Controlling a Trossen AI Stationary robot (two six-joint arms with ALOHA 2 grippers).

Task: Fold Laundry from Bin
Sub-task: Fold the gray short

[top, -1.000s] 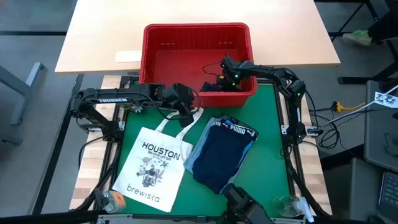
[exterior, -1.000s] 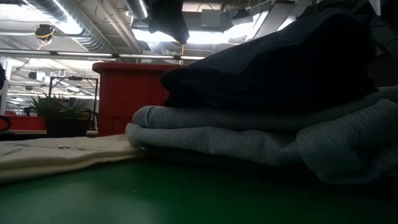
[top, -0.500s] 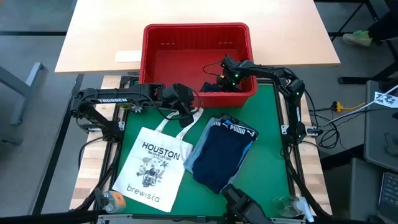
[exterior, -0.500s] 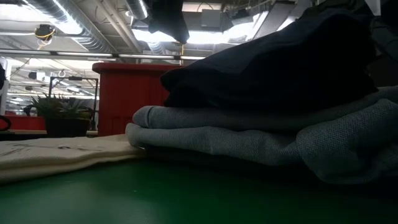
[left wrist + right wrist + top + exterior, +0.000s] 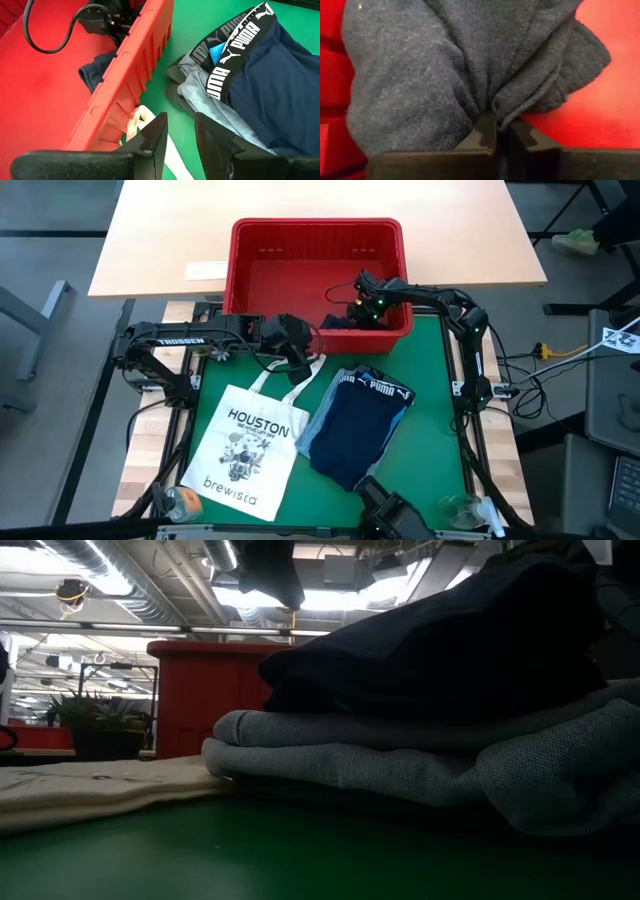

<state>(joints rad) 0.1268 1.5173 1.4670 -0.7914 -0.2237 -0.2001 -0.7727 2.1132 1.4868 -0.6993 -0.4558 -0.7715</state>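
On my left, the left gripper (image 5: 297, 360) hangs over the white tote bag (image 5: 245, 442) straps, just outside the red bin (image 5: 250, 260), its jaws narrowly parted on nothing. Mid-mat sits the folded stack (image 5: 355, 425), navy on top. On the right, my right gripper (image 5: 358, 308) reaches inside the bin, jaws pinched onto a dark grey-blue garment (image 5: 445, 70), the only piece in there.
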